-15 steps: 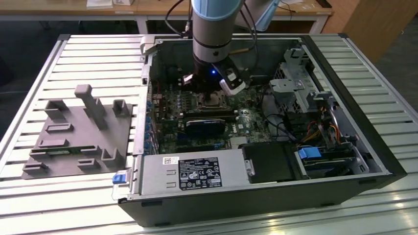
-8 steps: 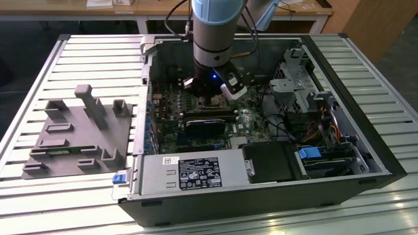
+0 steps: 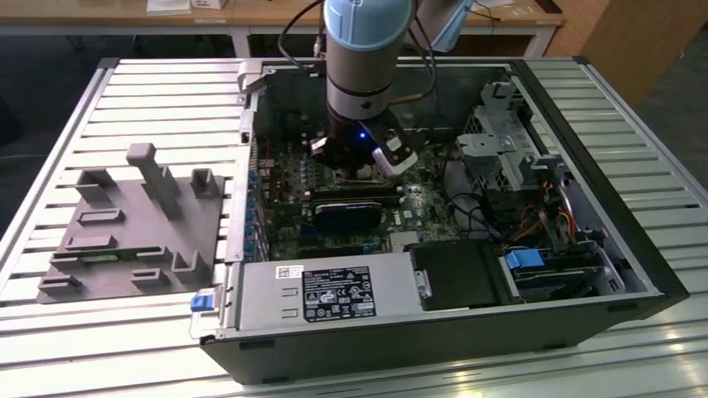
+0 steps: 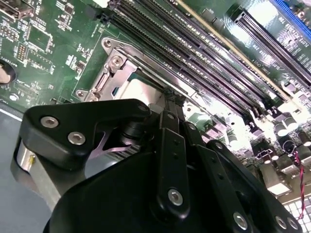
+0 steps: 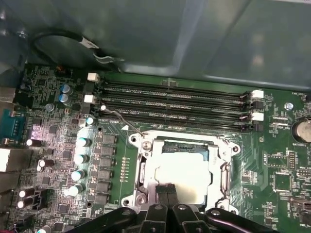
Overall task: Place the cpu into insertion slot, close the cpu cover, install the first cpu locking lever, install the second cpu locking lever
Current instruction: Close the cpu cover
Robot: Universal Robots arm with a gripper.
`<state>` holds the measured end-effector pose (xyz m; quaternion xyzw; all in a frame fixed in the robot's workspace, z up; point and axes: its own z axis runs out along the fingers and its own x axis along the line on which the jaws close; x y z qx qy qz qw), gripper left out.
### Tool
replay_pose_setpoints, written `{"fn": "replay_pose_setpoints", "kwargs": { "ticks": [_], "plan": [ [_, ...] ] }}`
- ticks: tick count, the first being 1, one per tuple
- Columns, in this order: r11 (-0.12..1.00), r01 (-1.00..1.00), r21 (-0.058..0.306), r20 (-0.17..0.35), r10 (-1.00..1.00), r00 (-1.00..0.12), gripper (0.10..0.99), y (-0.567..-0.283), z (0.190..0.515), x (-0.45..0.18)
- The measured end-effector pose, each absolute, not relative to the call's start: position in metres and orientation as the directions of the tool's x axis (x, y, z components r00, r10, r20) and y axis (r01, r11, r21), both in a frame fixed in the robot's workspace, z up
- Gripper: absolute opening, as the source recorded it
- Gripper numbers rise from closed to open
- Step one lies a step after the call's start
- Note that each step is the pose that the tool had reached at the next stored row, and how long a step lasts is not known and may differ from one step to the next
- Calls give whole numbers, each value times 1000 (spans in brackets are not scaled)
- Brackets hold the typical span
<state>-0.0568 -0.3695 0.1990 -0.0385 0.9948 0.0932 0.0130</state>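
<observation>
In the first wrist view the gripper (image 5: 166,190), its black fingers pinched together on nothing, sits over the edge of the matte silvery cpu (image 5: 187,167), which lies in the steel-framed insertion slot (image 5: 224,167). In the exterior view, long black memory slots (image 3: 354,197) crowd its six o'clock, and a grey moulded fixture (image 3: 133,224) lies at its nine.

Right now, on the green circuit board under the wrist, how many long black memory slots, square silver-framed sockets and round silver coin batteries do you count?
Long black memory slots: 4
Square silver-framed insertion slot: 1
Round silver coin battery: 1
Total: 6
</observation>
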Motion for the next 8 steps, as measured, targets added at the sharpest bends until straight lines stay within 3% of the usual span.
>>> {"fn": "replay_pose_setpoints", "kwargs": {
  "ticks": [8],
  "plan": [
    [975, -79, 205, -35, -74, -997, 106, -369, 195, -59]
  ]
}}
